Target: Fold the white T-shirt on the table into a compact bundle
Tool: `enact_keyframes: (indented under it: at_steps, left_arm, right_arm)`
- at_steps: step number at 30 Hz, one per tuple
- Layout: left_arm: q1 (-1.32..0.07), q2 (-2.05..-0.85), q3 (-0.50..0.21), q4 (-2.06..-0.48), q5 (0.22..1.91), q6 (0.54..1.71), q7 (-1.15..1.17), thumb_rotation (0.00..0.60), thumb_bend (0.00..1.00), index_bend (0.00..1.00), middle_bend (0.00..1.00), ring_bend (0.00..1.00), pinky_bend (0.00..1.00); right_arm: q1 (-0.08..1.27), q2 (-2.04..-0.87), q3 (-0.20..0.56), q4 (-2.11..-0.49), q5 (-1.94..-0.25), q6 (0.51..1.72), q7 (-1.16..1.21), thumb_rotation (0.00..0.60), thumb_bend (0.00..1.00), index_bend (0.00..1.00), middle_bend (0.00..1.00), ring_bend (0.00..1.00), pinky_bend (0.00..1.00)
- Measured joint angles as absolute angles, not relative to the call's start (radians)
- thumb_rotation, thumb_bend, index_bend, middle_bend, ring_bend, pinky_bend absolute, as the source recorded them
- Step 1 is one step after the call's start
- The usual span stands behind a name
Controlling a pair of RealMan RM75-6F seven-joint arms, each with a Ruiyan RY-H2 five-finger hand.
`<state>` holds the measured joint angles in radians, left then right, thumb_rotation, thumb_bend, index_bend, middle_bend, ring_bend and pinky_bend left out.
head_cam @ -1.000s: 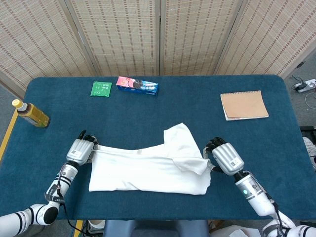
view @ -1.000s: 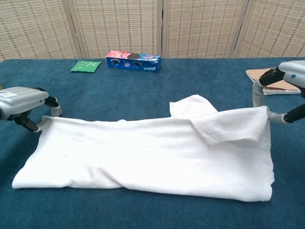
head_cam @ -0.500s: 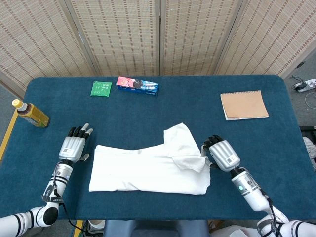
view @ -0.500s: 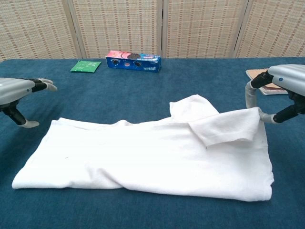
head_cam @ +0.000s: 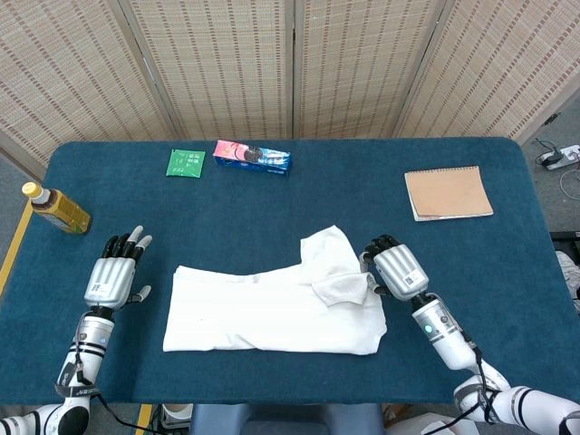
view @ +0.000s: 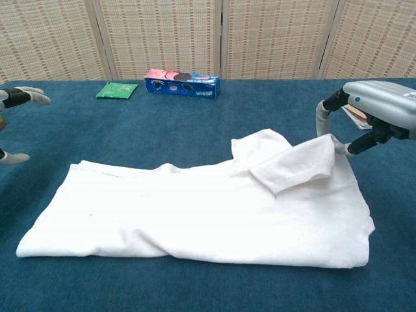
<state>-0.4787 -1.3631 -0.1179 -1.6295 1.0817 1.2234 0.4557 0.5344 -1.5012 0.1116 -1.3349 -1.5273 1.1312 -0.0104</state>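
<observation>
Across the table (head_cam: 299, 195) the T-shirt (head_cam: 263, 313) lies lengthwise left–right — right hand (head_cam: 396, 270) pinching its sleeve.

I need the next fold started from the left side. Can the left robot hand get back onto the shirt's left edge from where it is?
Probably yes. The left robot hand is open, holding nothing, beside the T-shirt, with only bare table between them. The bottle sits farther back, out of the way.
</observation>
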Motion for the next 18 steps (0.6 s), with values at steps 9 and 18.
enact_keyframes:
  at_steps: [9,18]
  left_arm:
    - [-0.418,-1.315,-0.092,-1.708,1.167,1.299,0.398,0.6,0.25,0.0,0.0,0.0,0.0]
    - [-0.39,-1.297,-0.085,-1.728,1.186,1.315,0.378,0.6,0.25,0.0,0.0,0.0,0.0]
  right_arm:
    - [0.568,-1.563,0.13,-1.232,-1.526,1.134,0.018,0.6,0.59,0.83,0.47,0.28,0.23]
    - [0.594,-1.621,0.14,-1.119,-1.506,1.119,0.058,0.6,0.59,0.83,0.47,0.28,0.23]
